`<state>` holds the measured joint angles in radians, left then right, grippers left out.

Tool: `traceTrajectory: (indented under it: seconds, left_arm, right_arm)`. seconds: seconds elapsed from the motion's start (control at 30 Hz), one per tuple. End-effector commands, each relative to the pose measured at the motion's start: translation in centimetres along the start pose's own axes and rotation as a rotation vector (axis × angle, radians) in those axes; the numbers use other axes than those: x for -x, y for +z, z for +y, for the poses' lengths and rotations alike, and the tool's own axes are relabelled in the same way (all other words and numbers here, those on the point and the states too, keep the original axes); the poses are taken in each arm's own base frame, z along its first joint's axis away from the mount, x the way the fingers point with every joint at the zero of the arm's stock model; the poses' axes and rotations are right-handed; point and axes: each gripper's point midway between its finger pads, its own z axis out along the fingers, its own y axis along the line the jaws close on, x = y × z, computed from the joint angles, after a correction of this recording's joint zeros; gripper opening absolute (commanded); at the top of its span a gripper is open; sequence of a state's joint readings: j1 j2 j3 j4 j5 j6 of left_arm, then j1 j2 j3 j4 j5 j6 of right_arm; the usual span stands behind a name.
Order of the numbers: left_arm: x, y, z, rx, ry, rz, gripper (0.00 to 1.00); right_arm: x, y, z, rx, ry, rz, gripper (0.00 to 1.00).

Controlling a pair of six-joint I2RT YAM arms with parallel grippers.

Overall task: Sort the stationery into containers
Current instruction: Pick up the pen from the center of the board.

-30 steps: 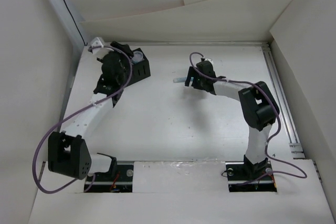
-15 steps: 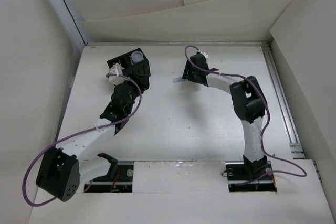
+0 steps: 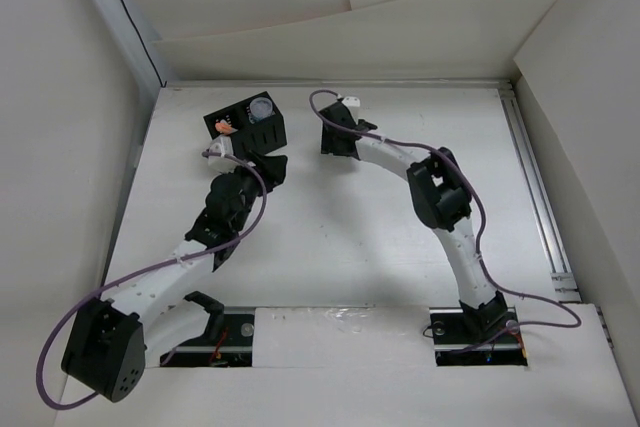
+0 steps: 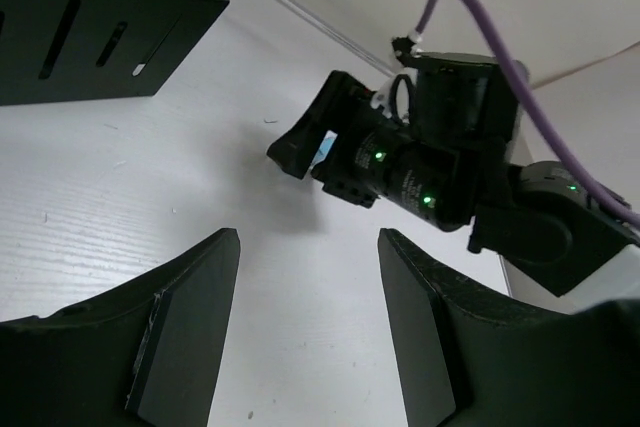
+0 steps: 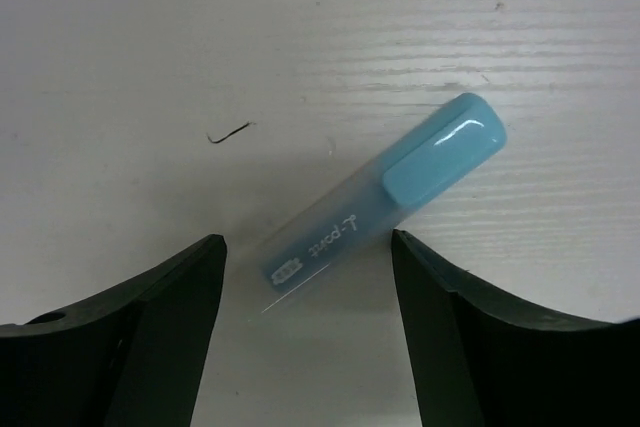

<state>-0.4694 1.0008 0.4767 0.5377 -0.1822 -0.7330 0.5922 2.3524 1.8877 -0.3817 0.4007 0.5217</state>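
The black plastic desk organizer with several compartments (image 3: 252, 135) already holds a small round white cylinder with a blue-patterned top (image 3: 262, 107) in a far compartment, and something small and orange (image 3: 222, 127) shows at its left end. At least one piece is left: a short light blue translucent marker stick (image 5: 400, 182) appears to lie flat on the white table (image 3: 330, 247), just to the right of the organizer. The right gripper (image 5: 305, 247) is poised over it with its black claw spread. The stick sits slantwise in the gap and neither finger presses on it, so it is not yet gripped. The left gripper (image 4: 308, 242) hangs just in front of the organizer, its claw parted with nothing in it. No yellow or green sticks can be made out, so by my reckoning the sorting is partly done, with the blue stick next.
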Motion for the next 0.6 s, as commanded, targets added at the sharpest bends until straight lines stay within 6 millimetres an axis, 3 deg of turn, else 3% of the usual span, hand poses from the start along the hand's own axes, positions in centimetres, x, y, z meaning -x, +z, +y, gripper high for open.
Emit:
traceTrajectory:
  seconds: [0.0,0.1,0.27,0.33,0.37,0.4,0.57]
  left_arm:
    - [2.2,-1.0,-2.3,-0.091,-0.006,-0.063,0.54]
    - [2.0,-1.3,-2.0,-0.085,0.005,-0.058,0.54]
    - [2.0,-1.4,-1.7,-0.071,0.007,-0.059,0.54]
    - [1.9,-1.6,-1.5,-0.07,0.007,-0.058,0.54]
    - [1.9,-1.6,-1.5,-0.07,0.007,-0.058,0.54]
    - [1.9,-1.6,-1.5,-0.07,0.007,-0.058,0.54]
    - [0.8,-1.2,-0.8,-0.047,0.017,-0.022,0.56]
  right_arm:
    - [-1.5,-0.8,0.2,-0.075,-0.098,0.026,0.71]
    - [-2.2,-1.4,0.6,-0.077,-0.126,0.024,0.56]
    - [-3.2,-2.5,-0.5,-0.074,-0.131,0.039,0.29]
    - [-2.9,-3.1,-0.9,-0.075,-0.124,0.021,0.26]
    - [-4.5,-3.1,-2.0,-0.09,-0.138,0.045,0.25]
    - [-3.2,-4.3,-1.8,-0.066,-0.115,0.006,0.24]
    - [-4.8,-7.5,-3.3,-0.027,-0.145,-0.014,0.22]
